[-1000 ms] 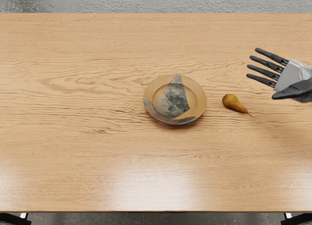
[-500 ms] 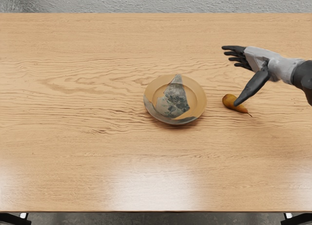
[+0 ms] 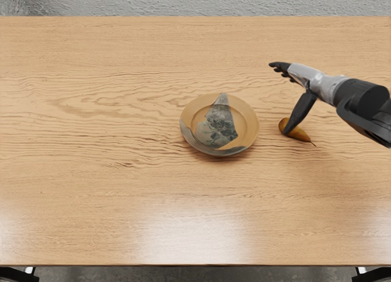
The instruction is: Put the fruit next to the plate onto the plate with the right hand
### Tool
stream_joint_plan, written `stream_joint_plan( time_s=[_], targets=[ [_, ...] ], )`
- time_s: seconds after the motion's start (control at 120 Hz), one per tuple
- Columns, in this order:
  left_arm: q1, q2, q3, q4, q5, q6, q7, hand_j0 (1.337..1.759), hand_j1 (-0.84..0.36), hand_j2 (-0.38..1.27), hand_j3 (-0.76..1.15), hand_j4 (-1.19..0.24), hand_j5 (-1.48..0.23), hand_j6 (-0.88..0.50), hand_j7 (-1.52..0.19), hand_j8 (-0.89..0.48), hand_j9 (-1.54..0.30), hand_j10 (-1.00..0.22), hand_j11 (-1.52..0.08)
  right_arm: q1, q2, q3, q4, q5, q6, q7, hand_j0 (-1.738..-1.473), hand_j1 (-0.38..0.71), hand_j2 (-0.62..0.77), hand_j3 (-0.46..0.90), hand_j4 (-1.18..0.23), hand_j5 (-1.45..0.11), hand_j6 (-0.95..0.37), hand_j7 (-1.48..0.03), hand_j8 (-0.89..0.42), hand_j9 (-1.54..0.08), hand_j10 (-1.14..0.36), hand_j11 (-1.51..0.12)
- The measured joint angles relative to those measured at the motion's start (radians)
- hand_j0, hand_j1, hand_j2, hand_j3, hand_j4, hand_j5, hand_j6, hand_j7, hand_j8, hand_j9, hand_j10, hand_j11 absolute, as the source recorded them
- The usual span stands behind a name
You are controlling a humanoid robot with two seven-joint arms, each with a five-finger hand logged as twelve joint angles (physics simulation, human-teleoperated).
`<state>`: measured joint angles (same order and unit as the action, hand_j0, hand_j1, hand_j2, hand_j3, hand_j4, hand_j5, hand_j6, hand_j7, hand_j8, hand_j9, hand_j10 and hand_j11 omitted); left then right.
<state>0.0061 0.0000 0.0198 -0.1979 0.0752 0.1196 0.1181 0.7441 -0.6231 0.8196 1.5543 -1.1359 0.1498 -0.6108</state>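
A brown-yellow pear (image 3: pixel 297 133) lies on the table just right of a tan plate (image 3: pixel 245 117) with a grey-blue pattern. My right hand (image 3: pixel 290 93) comes in from the right edge and hovers over the pear. Its fingers (image 3: pixel 281 67) stretch out toward the upper left. The thumb (image 3: pixel 299 111) points down and reaches the pear's left end. The hand is open and holds nothing. The left arm does not show.
The wooden table (image 3: pixel 122 172) fills the view, with its front edge near the bottom and its back edge at the top. Dark table legs (image 3: pixel 18 273) show at both bottom corners.
The right hand moved in from the right edge to the left and lowered over the pear; the forearm now shows. The pear and plate have not moved.
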Motion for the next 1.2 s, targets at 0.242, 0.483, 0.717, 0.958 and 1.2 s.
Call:
stream_joint_plan(
  time_s=[0.242, 0.483, 0.717, 0.958, 1.2],
  targets=[
    [0.0, 0.0, 0.0, 0.0, 0.0, 0.0, 0.0, 1.658, 0.34, 0.0, 0.0, 0.0, -0.01, 0.0, -0.01, 0.0, -0.01, 0.0, -0.01, 0.127, 0.002, -0.256, -0.074, -0.025, -0.094, 0.0, -1.658, -0.31, 0.0, 0.0, -0.03, -0.04, -0.04, -0.04, -0.03, -0.04, -0.03, -0.04],
    [0.0, 0.0, 0.0, 0.0, 0.0, 0.0, 0.0, 1.658, 0.34, 0.0, 0.0, 0.0, -0.01, 0.0, -0.01, 0.0, -0.01, 0.0, -0.01, 0.16, -0.027, -0.361, -0.094, -0.039, -0.221, 0.0, -1.658, -0.27, -0.01, 0.0, -0.07, -0.09, -0.07, -0.09, -0.07, -0.09, -0.07, -0.09],
    [0.0, 0.0, 0.0, 0.0, 0.0, 0.0, 0.0, 1.658, 0.34, 0.0, 0.0, 0.0, -0.01, 0.0, -0.01, 0.0, -0.01, 0.0, -0.01, 0.161, -0.008, -0.427, -0.094, -0.071, -0.366, 0.0, -1.658, -0.28, -0.01, 0.0, -0.06, -0.08, -0.06, -0.08, -0.06, -0.08, -0.06, -0.08],
    [0.0, 0.0, 0.0, 0.0, 0.0, 0.0, 0.0, 1.658, 0.34, 0.0, 0.0, 0.0, -0.01, 0.0, -0.01, 0.0, -0.01, 0.0, -0.01, 0.159, 0.063, -0.463, -0.154, -0.076, -0.386, 0.0, -1.658, -0.3, -0.01, 0.0, -0.05, -0.06, -0.05, -0.06, -0.05, -0.06, -0.05, -0.06],
    [0.0, 0.0, 0.0, 0.0, 0.0, 0.0, 0.0, 1.658, 0.34, 0.0, 0.0, 0.0, -0.01, 0.0, -0.01, 0.0, -0.01, 0.0, -0.01, 0.157, 0.087, -0.474, -0.184, -0.074, -0.389, 0.0, -1.658, -0.15, -0.03, 0.0, -0.17, -0.22, -0.18, -0.22, -0.17, -0.22, -0.17, -0.22]
  ],
)
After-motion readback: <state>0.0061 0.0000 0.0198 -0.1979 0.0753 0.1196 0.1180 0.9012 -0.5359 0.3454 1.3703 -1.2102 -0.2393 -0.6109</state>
